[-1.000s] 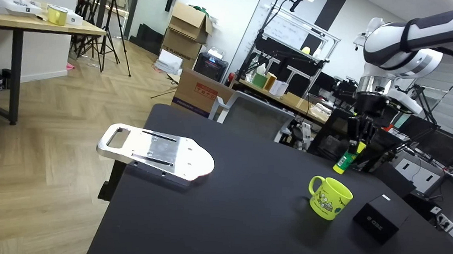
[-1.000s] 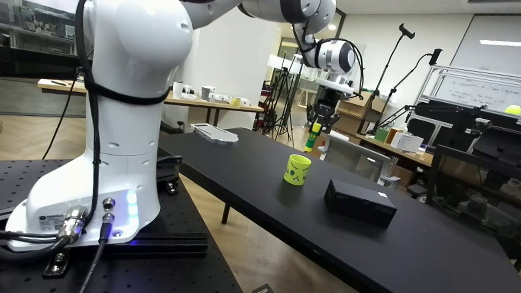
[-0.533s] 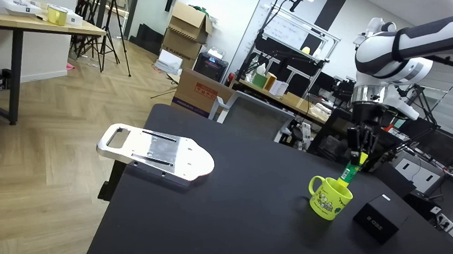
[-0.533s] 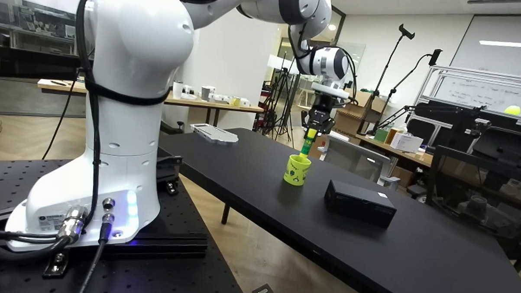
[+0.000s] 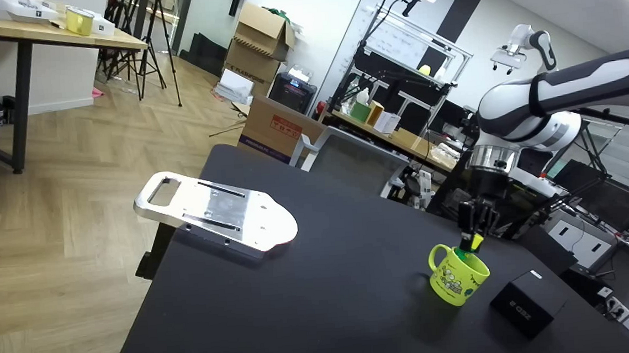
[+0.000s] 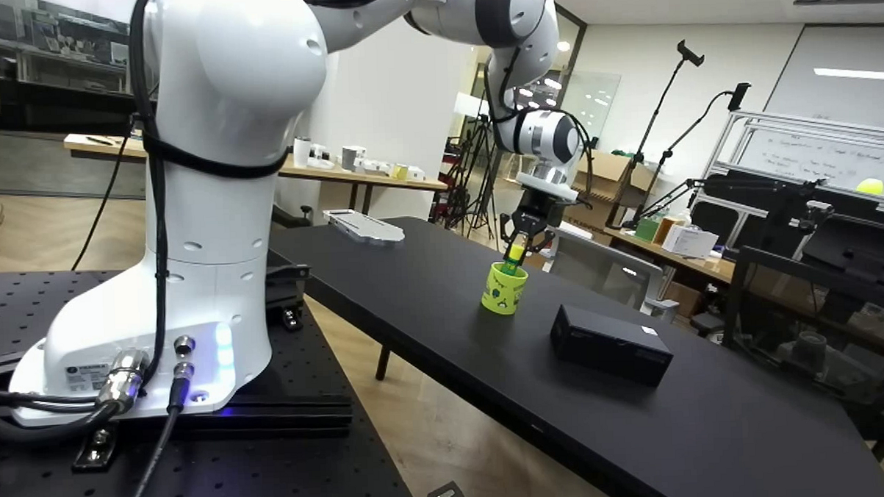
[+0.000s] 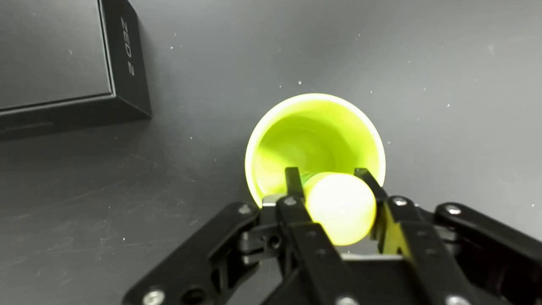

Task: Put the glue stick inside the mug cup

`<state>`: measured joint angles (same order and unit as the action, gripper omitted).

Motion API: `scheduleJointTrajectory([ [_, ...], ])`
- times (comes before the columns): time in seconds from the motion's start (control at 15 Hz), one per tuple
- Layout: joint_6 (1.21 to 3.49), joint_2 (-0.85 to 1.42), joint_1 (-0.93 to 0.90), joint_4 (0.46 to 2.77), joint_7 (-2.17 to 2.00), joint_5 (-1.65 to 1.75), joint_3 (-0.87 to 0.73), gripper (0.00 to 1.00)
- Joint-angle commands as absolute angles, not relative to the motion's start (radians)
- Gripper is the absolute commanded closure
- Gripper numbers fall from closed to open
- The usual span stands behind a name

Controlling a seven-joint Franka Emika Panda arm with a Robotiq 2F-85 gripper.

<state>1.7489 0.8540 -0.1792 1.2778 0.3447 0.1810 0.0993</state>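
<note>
green and yellow, the glue stick [image 7: 341, 209] stands tilted with its lower part inside the mouth of the mug cup [image 5: 455, 287] and its yellow upper end above the rim; whether it touches the mug cup's bottom cannot be seen. the gripper [image 7: 329, 177] is just over the mug cup's mouth, its two fingers pinching the glue stick's upper end from either side. the mug cup itself, lime yellow with printed figures, is upright on the dark surface [image 6: 428, 278], its handle turned away from the black box [image 6: 611, 345]. that box, lettered zed 2, lies near the mug cup, apart from it. well apart from the mug cup, toward its handle side, lies a flat pale metallic piece [image 5: 225, 207]. the white arm [image 6: 235, 116] reaches to above the mug cup, and beyond the mug cup, in an exterior view, is a grey mesh-backed chair [image 6: 597, 264].
</note>
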Motion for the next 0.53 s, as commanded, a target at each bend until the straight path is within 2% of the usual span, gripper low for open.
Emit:
scheduleJointTrajectory([
  [0.0, 1.83, 0.785, -0.17, 1.351, 0.333, 0.181, 0.117, 0.35],
  [0.33, 1.853, 0.698, -0.164, 1.382, 0.34, 0.19, 0.112, 0.02],
  [0.4, 1.841, 0.772, -0.173, 1.31, 0.343, 0.186, 0.115, 0.18],
  [0.47, 1.841, 0.751, -0.17, 1.318, 0.344, 0.186, 0.115, 0.12],
])
